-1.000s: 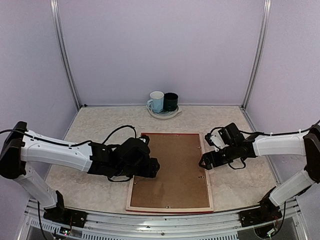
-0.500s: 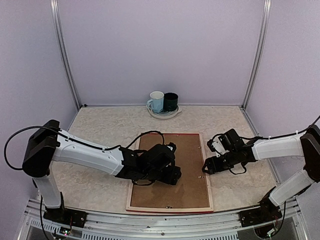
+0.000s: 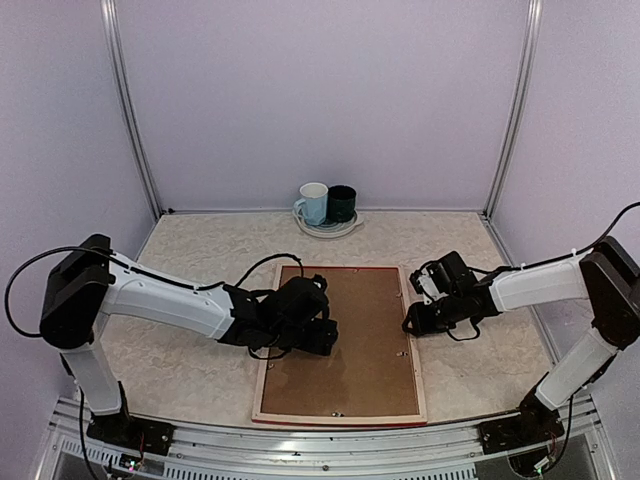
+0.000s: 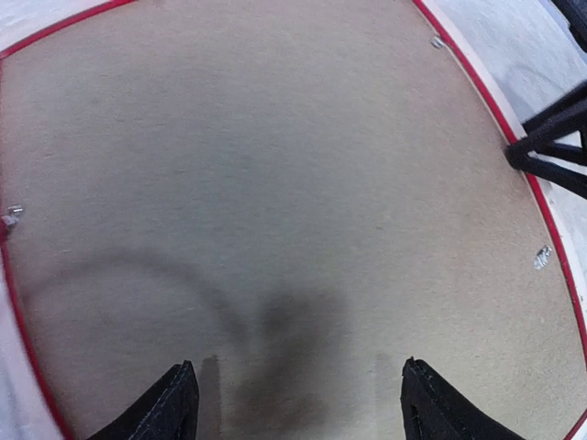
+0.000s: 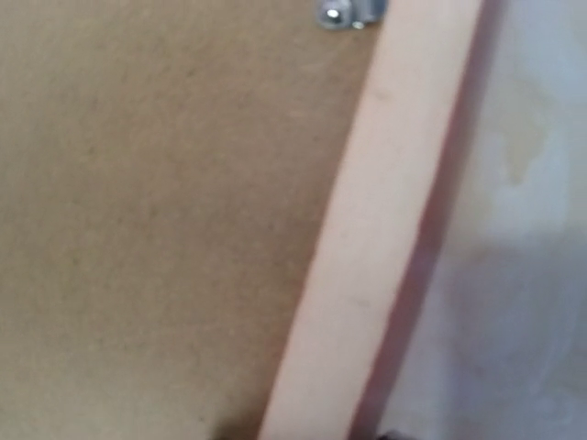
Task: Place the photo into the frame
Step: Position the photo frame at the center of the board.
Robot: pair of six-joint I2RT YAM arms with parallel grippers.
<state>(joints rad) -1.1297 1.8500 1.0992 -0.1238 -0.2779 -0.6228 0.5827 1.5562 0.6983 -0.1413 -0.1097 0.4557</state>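
The frame (image 3: 340, 419) lies face down on the table, pale wood back up, with a thin red edge showing. A brown backing board (image 3: 365, 345) fills it. The photo is hidden. My left gripper (image 3: 328, 338) hovers over the board's left half; in the left wrist view (image 4: 298, 403) its black fingers stand wide apart with nothing between them. My right gripper (image 3: 410, 325) is low at the frame's right rail (image 5: 367, 229). Only dark fingertip slivers show on either side of that rail, so contact is unclear.
A white-and-blue mug (image 3: 313, 203) and a dark mug (image 3: 341, 203) stand on a plate (image 3: 330, 231) at the back of the table. Small metal clips (image 4: 543, 258) sit along the frame's inner edge. Purple walls close in the back and both sides.
My left arm swung out over the board, then drew back a little to the left. My right gripper's jaws have narrowed at the frame's right rail.
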